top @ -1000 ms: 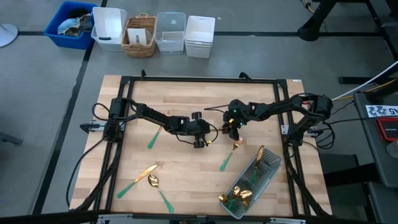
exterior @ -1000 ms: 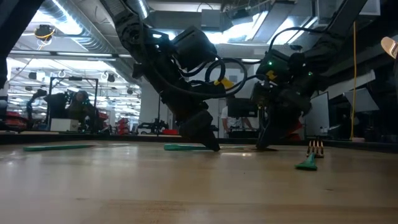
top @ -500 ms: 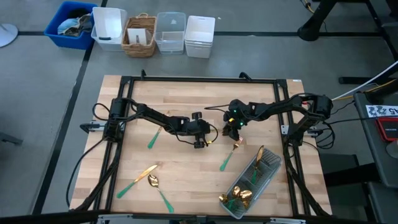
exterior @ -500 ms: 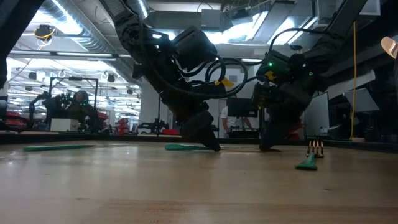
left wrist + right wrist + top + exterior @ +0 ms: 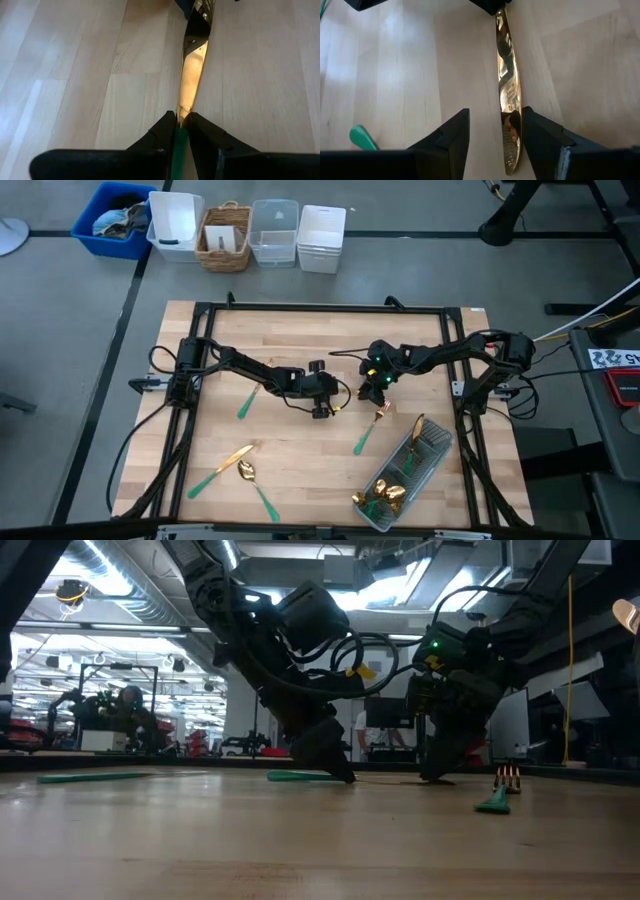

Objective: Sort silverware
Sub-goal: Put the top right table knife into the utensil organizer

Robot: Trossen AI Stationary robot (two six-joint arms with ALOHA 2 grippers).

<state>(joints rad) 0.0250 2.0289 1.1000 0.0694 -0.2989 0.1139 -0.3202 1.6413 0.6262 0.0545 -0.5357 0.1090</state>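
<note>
Clear tray (image 5: 432, 442): held gold spoons (image 5: 385, 497) (one end). My left gripper (image 5: 181, 131) clamped a knife (image 5: 191, 75); my right gripper (image 5: 492, 135) stood apart around its blade.

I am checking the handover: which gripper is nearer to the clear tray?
Right. The right gripper is up and left of the clear tray, near the table's middle. The left gripper is farther left still.

L gripper (image 5: 322, 406) low at table ctr, fingers clamped. R gripper (image 5: 376, 392) just beside, fingers part open.
</note>
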